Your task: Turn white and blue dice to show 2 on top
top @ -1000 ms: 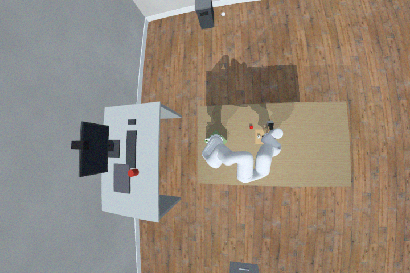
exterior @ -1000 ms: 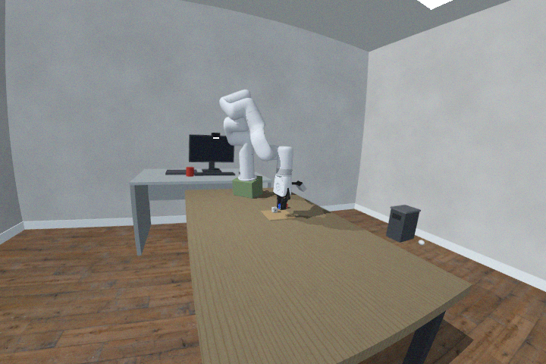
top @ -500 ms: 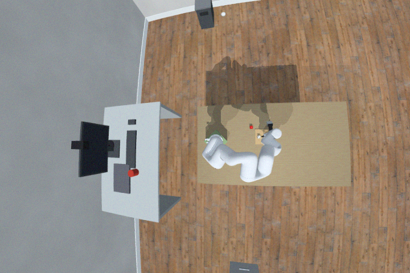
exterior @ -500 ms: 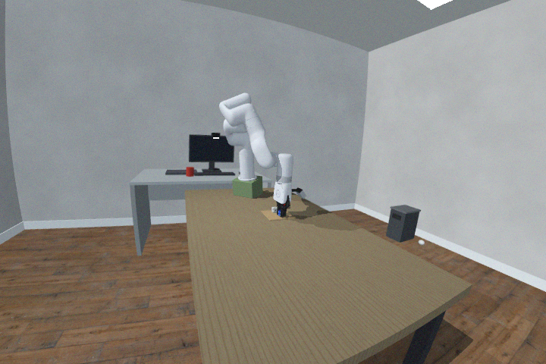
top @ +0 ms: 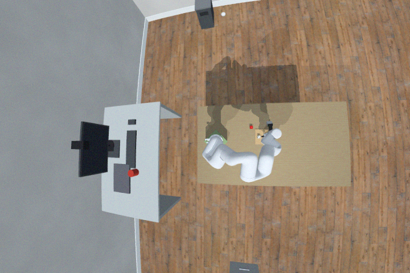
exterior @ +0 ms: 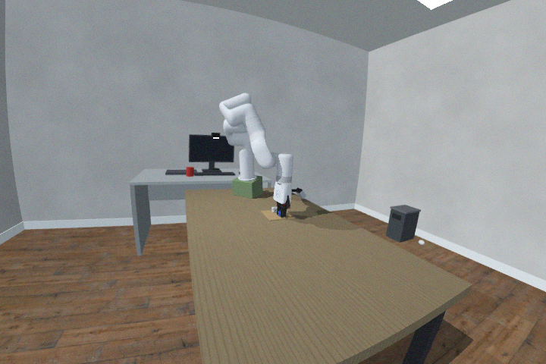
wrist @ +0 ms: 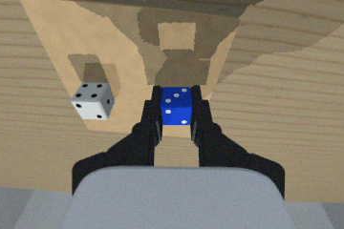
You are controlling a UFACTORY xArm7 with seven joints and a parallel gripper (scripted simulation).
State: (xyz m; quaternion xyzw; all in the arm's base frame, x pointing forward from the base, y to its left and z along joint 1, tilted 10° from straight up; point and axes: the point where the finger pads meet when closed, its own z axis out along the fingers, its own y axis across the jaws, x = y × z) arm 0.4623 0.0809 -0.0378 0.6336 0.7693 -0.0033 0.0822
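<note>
My gripper [wrist: 176, 97] [exterior: 282, 212] [top: 269, 128] is shut on the blue die [wrist: 176, 112] [exterior: 279, 212] and holds it low over the tan mat [wrist: 60, 33] [top: 257, 141] [exterior: 269, 214], near the mat's edge. I cannot tell whether the die touches the mat. The white die [wrist: 93, 101] [top: 259, 136] [exterior: 274, 209] lies flat on the mat, to the left of the fingers in the wrist view and apart from them. The red die [top: 250, 127] lies on the table beside the mat. It is visible in the top view.
The arm's green base block [exterior: 247, 187] [top: 218, 134] stands at the table's far end. A grey desk [exterior: 161, 177] with a monitor and a red cup stands behind the table. A dark bin [exterior: 403, 222] stands on the floor at the right.
</note>
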